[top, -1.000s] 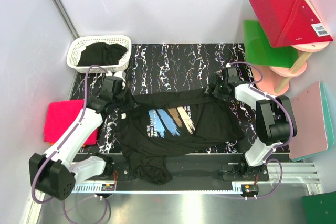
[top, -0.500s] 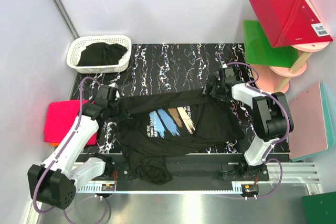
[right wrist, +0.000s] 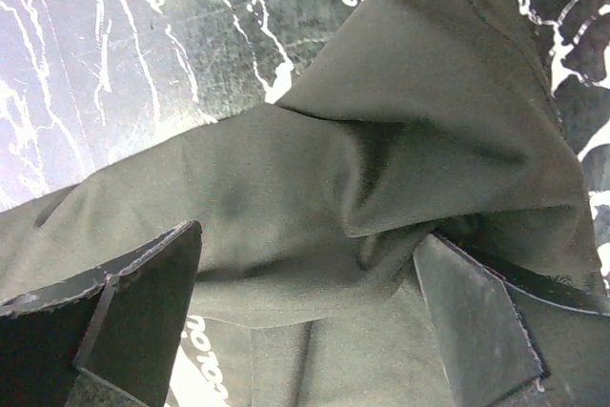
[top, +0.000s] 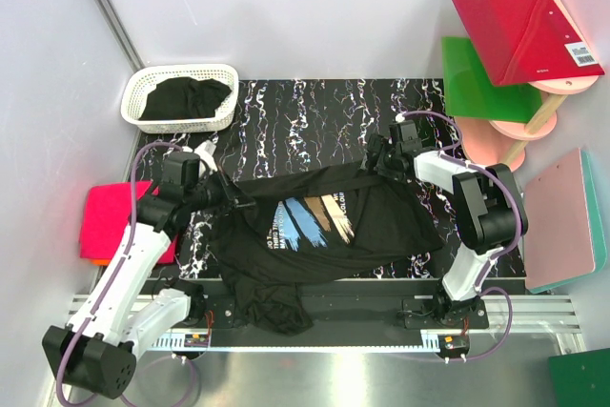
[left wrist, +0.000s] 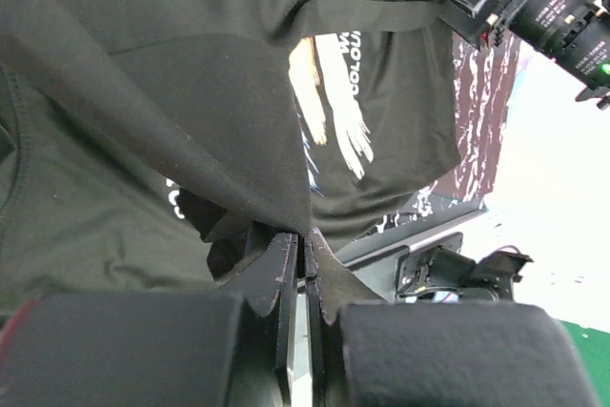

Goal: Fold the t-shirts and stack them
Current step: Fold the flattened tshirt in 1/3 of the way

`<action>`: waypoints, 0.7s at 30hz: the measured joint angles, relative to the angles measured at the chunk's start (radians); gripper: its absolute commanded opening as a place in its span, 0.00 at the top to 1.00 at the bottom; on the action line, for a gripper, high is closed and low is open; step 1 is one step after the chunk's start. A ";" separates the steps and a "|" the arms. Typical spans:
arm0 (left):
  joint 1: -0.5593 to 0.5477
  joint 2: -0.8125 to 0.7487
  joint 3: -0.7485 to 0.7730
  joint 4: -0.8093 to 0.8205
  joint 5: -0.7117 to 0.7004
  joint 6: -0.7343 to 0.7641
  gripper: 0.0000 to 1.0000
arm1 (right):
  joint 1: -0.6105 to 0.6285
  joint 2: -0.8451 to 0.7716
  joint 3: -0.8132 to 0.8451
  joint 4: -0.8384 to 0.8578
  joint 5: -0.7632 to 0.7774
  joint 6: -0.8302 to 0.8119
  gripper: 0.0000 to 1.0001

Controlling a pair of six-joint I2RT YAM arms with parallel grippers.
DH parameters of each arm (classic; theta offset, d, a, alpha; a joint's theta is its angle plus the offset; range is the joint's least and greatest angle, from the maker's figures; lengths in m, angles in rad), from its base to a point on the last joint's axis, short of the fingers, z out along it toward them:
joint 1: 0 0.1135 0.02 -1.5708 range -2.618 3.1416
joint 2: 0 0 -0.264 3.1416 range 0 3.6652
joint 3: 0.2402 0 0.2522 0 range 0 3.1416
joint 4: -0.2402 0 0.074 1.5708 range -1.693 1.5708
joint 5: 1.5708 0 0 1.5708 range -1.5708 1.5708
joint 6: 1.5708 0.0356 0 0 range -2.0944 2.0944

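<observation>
Marbled worktop point(top: 315, 107) bore the printed t-shirt point(top: 310, 221). Left jaws pinched its edge; right jaws gaped, so pulling could drag it askew.

The t-shirt point(right wrist: 362, 188) print reads "olou" (remainder illegible).

Black t-shirts: two, the printed t-shirt point(top: 315, 226) on the table point(top: 315, 107) and the plain t-shirt point(top: 186, 97) at its far-left corner. Hot-pink t-shirt point(top: 110, 216): one. Basket point(top: 176, 125): one. Red board point(top: 519, 30): one.
</observation>
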 measured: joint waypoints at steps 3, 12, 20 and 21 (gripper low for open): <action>0.001 -0.019 -0.031 -0.007 -0.003 -0.005 0.92 | 0.003 0.003 0.002 0.008 0.000 0.000 0.00; 0.002 -0.107 -0.216 -0.204 -0.152 -0.014 0.33 | 0.004 0.004 0.002 0.008 0.000 -0.001 0.00; 0.007 -0.297 -0.185 -0.296 -0.353 -0.071 0.01 | 0.013 0.007 0.007 0.008 0.001 -0.001 0.00; 0.007 -0.312 -0.185 -0.289 -0.359 -0.074 0.02 | 0.016 0.007 0.008 0.008 0.001 -0.001 0.00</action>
